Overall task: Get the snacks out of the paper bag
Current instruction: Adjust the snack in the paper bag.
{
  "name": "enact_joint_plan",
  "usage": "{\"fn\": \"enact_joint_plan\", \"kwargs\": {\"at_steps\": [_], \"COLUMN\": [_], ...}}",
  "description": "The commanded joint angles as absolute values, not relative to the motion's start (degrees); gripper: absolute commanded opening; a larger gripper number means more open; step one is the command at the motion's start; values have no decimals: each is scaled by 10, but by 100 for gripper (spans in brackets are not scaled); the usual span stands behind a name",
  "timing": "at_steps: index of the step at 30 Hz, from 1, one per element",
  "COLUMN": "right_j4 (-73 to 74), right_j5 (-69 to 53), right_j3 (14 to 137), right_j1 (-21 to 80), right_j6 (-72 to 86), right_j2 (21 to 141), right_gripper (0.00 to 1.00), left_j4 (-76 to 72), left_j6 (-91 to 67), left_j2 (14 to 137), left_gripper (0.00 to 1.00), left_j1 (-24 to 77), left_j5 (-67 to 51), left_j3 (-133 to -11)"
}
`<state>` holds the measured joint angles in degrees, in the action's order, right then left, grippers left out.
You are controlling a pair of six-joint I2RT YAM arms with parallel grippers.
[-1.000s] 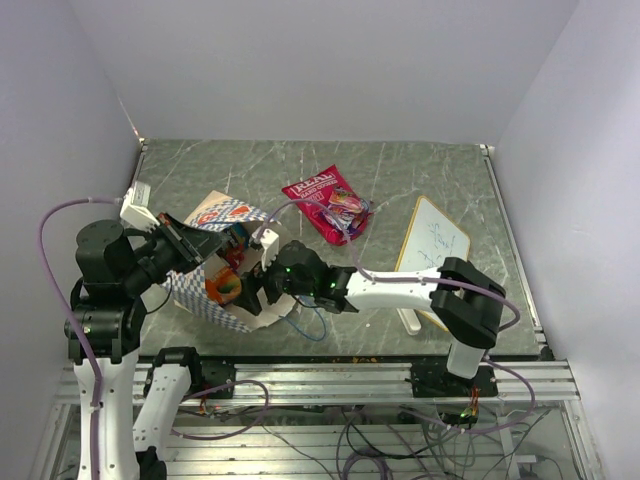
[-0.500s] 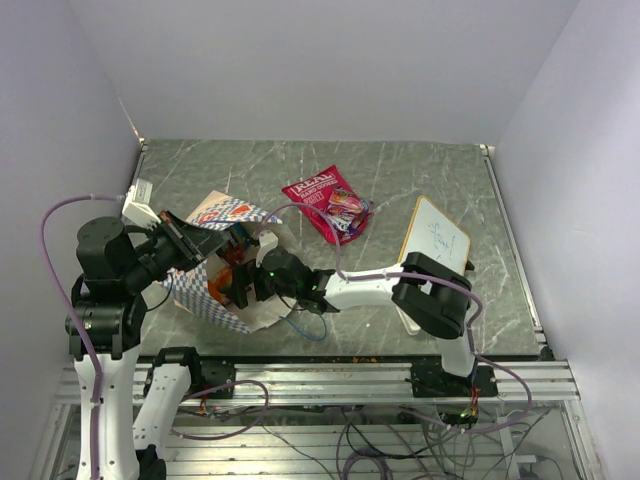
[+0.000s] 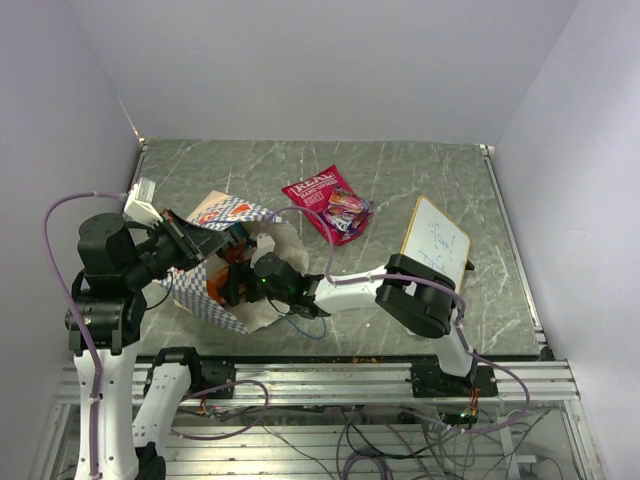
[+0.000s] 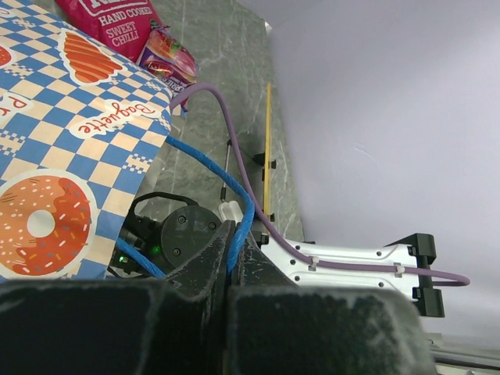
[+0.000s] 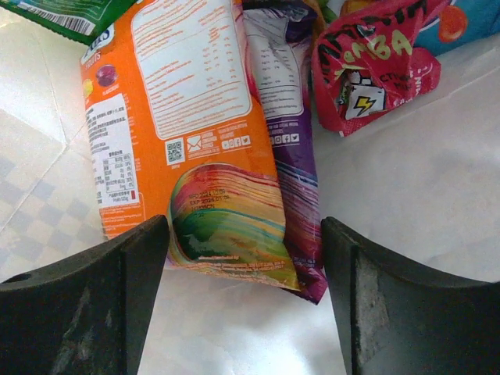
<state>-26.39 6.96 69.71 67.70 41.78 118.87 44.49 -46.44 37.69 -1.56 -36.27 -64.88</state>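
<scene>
Since a second ago the right arm has swung its elbow leftward across the table and pushed deeper into the paper bag (image 3: 225, 212), so the right gripper (image 3: 235, 285) now sits well inside the bag's mouth rather than at its edge. The bag, the left arm and the things out on the table have not shifted.

The right gripper (image 5: 244, 234) has its jaws spread wide. Between them lies the lower end of an orange packet (image 5: 187, 141), with a purple packet (image 5: 289, 156) tucked just beside it toward the right finger. Ahead of the fingers are a small red packet (image 5: 375, 62), a blue-green one (image 5: 469, 19) and a green one (image 5: 70, 16), all resting on the bag's cream inside.

The left gripper (image 4: 232, 234) is clamped tight on the bag's blue string handle (image 4: 246, 207); the checkered bag wall lies just to its left.

Beyond the bag, far from both grippers, the large red bag (image 3: 318, 195) lies on the table with another purple packet (image 3: 348, 210) touching it. The whiteboard (image 3: 435, 245) lies behind the right arm's elbow, partly covered by it.
</scene>
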Motion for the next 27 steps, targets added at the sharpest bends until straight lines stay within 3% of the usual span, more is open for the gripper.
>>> {"fn": "enact_joint_plan", "kwargs": {"at_steps": [1,10,16,27], "right_j4": [-282,-280,-253,-167], "right_j5": [83,89,109,134], "right_j3": [702,682,678,624], "right_j1": [681,681,684,684], "right_j6": [449,449,436,349], "right_j2": [1199,1162,1114,994], "right_gripper": [71,20,0,0], "left_j4": [453,463,495,531], "left_j6": [-450,-441,-417,-431], "left_j2": [383,378,382,360], "left_gripper": [7,7,7,7], "left_j1": [-15,-15,-15,-15], "left_j5": [-389,-388,-379,-303], "left_j3": [-681,-678,-696,-708]}}
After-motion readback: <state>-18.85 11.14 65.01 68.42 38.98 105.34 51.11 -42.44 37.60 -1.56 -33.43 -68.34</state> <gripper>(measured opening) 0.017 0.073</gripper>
